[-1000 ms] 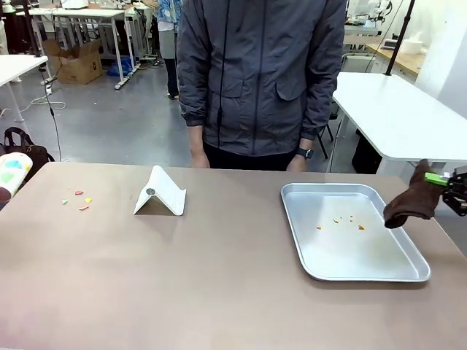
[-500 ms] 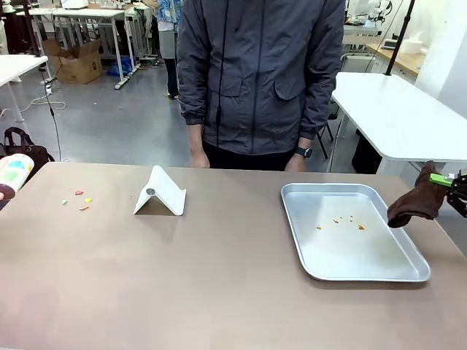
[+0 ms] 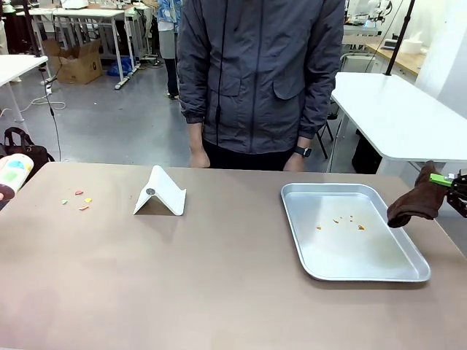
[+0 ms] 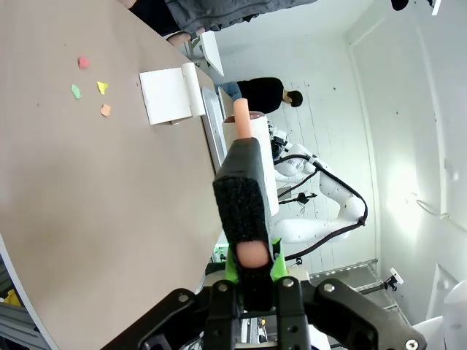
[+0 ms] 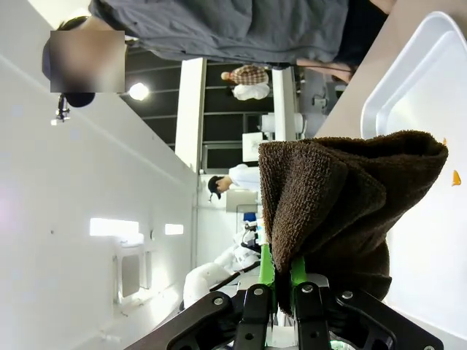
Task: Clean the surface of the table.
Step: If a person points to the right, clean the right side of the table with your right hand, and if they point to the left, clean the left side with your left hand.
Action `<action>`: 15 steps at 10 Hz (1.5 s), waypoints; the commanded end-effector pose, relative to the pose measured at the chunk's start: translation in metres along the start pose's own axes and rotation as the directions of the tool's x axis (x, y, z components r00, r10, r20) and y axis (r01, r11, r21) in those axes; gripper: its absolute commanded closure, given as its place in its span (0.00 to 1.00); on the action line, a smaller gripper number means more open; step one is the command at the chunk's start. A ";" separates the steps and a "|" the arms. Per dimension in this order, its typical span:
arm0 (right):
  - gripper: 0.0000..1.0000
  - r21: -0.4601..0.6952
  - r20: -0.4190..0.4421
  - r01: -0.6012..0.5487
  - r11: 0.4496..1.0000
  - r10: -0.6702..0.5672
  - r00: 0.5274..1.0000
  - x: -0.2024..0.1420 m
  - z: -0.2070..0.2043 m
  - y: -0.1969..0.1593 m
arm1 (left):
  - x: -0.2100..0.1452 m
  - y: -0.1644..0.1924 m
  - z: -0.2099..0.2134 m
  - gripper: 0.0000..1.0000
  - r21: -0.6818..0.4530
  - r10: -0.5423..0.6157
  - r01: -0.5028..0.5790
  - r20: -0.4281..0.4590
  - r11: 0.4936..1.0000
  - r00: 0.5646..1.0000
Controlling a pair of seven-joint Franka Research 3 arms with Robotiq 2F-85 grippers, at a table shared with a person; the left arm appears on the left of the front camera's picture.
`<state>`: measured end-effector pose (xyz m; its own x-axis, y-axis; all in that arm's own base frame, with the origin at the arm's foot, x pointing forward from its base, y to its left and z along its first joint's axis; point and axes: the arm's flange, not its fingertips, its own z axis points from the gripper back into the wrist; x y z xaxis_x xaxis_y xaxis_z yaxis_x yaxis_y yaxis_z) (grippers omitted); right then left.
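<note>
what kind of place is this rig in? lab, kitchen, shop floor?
Most likely a robotics lab or workshop, not a home. White-topped work tables stand around the brown test table, and a cardboard box sits on a bare grey floor with cables trailing across it.

Right gripper [image 3: 442,179] pinches brown cloth [image 3: 414,204] — crumbs [image 3: 343,221], seemingly, in tray [image 3: 365,277].

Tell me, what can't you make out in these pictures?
- Right hand holding brown cloth, front view: cut off by the picture's edge.
- Crumbs in the tray and scraps on the table, front view: too small to identify.
- Black-padded tool in the left hand, left wrist view: seen end-on, shape unclear.
</note>
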<state>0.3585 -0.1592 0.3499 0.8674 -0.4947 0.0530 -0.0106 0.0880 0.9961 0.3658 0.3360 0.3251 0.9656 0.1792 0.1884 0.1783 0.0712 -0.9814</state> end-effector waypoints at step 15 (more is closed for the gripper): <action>1.00 0.007 -0.014 -0.008 1.000 0.008 1.000 -0.002 0.000 0.006 | -0.005 -0.007 0.000 1.00 -0.007 -0.017 0.017 -0.014 1.000 1.000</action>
<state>0.3585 -0.1592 0.3499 0.8675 -0.4947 0.0530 -0.0106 0.0880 0.9961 0.3657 0.3360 0.3251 0.9657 0.1789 0.1883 0.1782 0.0713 -0.9814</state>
